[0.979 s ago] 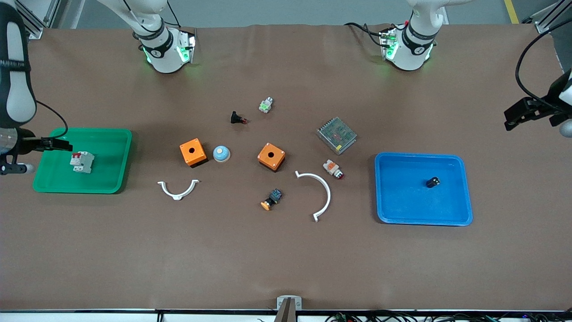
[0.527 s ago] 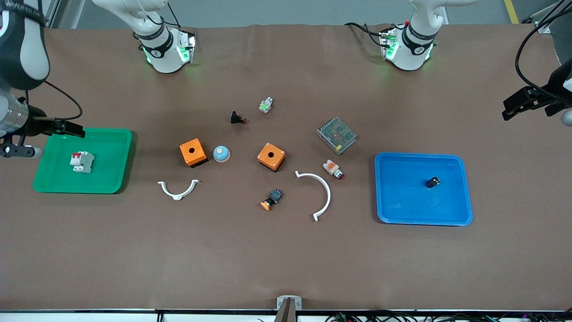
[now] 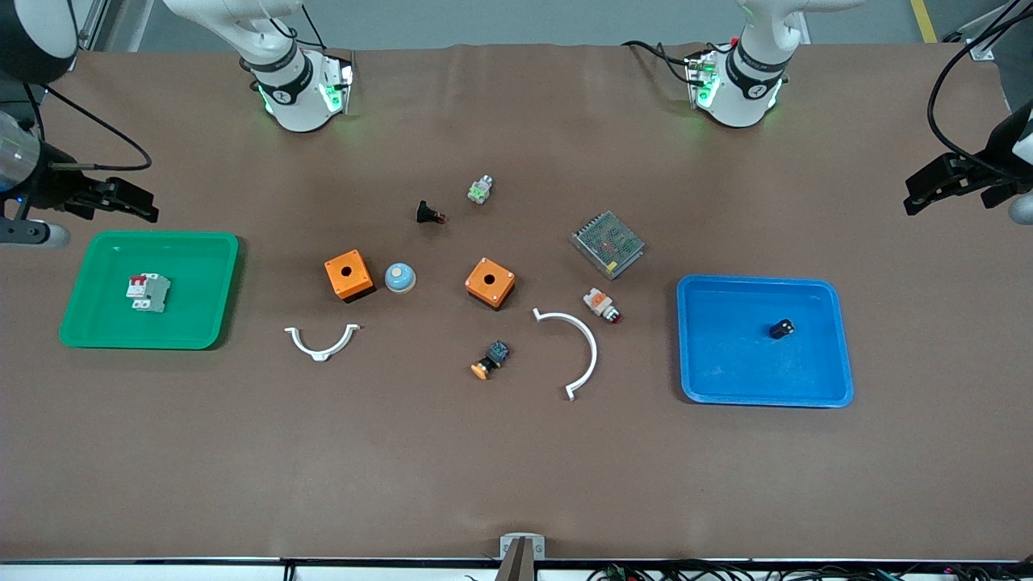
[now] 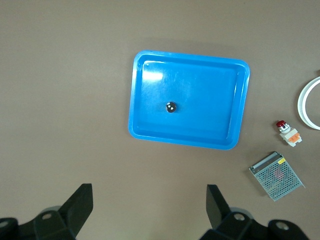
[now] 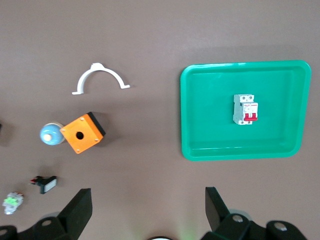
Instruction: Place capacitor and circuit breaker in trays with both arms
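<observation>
The capacitor [image 3: 781, 328], a tiny black cylinder, lies in the blue tray [image 3: 839, 355] toward the left arm's end of the table; the left wrist view shows its silvery end [image 4: 171, 106]. The white-grey circuit breaker [image 3: 148, 291] with red levers lies in the green tray [image 3: 202, 323] toward the right arm's end, and it also shows in the right wrist view [image 5: 245, 109]. My left gripper [image 3: 916, 195] hangs open and empty over bare table beside the blue tray [image 4: 149, 200]. My right gripper [image 3: 145, 206] hangs open and empty over the table just off the green tray [image 5: 148, 200].
Between the trays lie two orange boxes [image 3: 349, 274] [image 3: 490, 282], a blue dome [image 3: 399, 277], two white curved clips [image 3: 321, 342] [image 3: 577, 351], a metal mesh unit [image 3: 608, 243] and several small push-buttons [image 3: 601, 304].
The right gripper has drawn back from over the green tray's corner toward the arms' bases. The left gripper has drifted slightly the same way. Both stayed open; nothing on the table moved.
</observation>
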Motion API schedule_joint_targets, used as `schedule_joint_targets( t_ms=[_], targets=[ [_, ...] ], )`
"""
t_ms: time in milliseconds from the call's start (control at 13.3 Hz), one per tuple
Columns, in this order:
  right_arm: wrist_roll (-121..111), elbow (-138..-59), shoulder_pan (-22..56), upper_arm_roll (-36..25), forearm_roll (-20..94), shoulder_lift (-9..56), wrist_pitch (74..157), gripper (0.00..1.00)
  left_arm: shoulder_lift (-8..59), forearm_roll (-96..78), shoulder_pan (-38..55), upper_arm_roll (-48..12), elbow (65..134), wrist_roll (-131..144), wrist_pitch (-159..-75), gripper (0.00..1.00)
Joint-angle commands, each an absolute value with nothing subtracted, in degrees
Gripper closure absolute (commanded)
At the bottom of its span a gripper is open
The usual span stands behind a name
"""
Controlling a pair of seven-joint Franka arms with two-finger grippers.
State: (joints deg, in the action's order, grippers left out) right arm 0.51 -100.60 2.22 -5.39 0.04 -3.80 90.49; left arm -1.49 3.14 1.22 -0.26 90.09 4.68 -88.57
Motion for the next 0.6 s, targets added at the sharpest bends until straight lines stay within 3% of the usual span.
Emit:
schedule_joint_targets(
  t_ms=[0, 527],
  targets=[
    [1.0, -96.9, 2.5, -5.9, 1.3, -3.2, 89.0, 0.0, -2.6, 2.3, 1.3, -0.1, 90.9, 3.7, -89.1, 0.0],
    [0.2, -93.5, 1.9, -6.2, 0.9, -2.8, 88.6, 0.0, -2.5, 2.1, 1.5, -0.2, 90.9, 3.7, -89.7, 0.0]
  ],
)
